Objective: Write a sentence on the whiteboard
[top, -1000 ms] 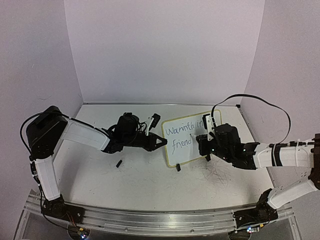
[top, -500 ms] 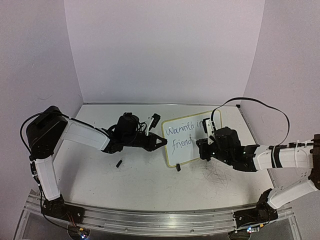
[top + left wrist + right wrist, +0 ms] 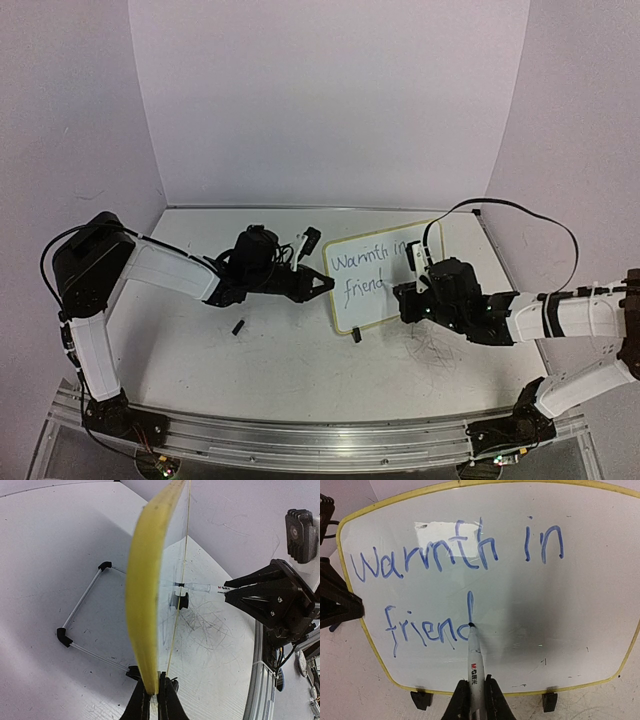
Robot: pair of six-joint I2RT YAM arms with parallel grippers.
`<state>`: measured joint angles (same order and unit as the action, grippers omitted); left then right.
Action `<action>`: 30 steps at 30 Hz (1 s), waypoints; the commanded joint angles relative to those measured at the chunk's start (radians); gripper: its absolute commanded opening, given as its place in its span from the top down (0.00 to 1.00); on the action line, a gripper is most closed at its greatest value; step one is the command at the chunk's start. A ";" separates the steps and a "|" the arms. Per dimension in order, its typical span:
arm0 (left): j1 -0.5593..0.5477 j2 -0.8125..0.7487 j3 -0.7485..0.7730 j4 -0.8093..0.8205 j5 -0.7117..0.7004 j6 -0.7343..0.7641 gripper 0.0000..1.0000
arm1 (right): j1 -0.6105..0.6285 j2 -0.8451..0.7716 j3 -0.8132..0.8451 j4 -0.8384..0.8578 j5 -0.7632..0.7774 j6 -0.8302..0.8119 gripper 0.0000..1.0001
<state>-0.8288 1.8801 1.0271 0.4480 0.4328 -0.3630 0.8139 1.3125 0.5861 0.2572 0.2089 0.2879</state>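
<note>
Top view: the whiteboard (image 3: 365,308) stands propped on the bench (image 3: 250,370), with the left hand (image 3: 327,285) at one short edge and the right hand (image 3: 408,295) before its face. Left wrist view: the left hand pinches the yellow frame, evidently steadying the whiteboard against pen pressure. Right wrist view: the right hand clamps a marker (image 3: 474,655), its tip touching the last letter, "d", of the sentence (image 3: 445,555).

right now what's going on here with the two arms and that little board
Two robot arms are writing on a small whiteboard. The left gripper is pinched shut on the board's yellow frame, steadying it. The right gripper grips a marker with its tip on the board. The sentence reads "Warmth in" on the first line and "friend" on the second, and the tip sits at the foot of the d.
</note>
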 commanded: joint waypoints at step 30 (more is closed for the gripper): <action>-0.015 0.004 -0.007 -0.150 -0.020 0.069 1.00 | -0.021 -0.246 -0.038 -0.126 -0.022 -0.041 1.00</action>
<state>-0.8303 1.8786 1.0270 0.4452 0.4305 -0.3455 0.8040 1.0609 0.5656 0.1638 0.1973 0.2605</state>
